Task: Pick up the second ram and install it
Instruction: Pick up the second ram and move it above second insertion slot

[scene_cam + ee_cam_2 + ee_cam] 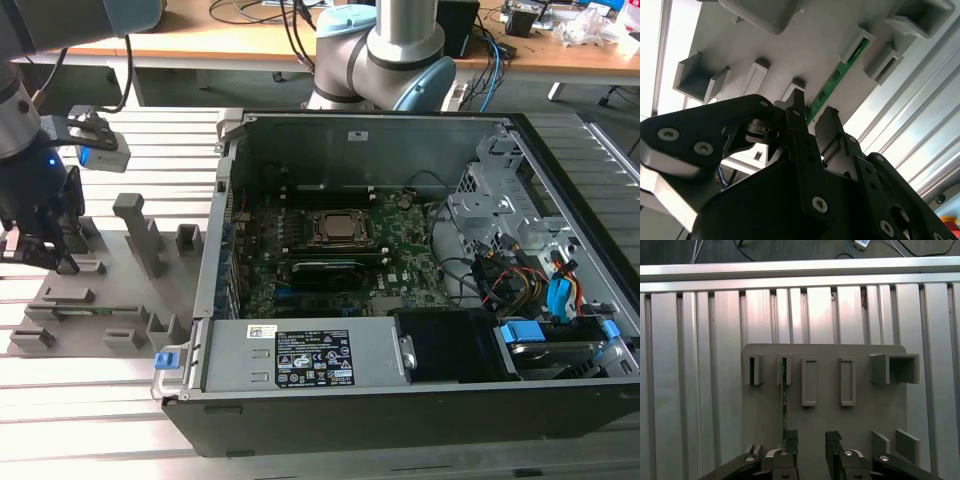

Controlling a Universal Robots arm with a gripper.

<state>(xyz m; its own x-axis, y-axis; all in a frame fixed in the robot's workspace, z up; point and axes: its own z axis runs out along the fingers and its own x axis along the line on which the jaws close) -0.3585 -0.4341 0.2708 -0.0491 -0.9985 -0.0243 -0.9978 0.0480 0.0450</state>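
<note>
Tool (811, 440) released, black fingers (790, 439) spread near thin green second ram (784, 405), upright in grey slotted holder (865, 420)

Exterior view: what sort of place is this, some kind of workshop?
Probably a robotics lab bench: a robot arm stands behind an opened computer case on a slotted metal table, with a cable-strewn wooden desk beyond.

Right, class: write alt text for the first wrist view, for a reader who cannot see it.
The tool hangs open above a grey holder plate, close to the second ram, a thin green stick standing on edge in one of the plate's slots. The plate lies on a ribbed metal table.
</note>
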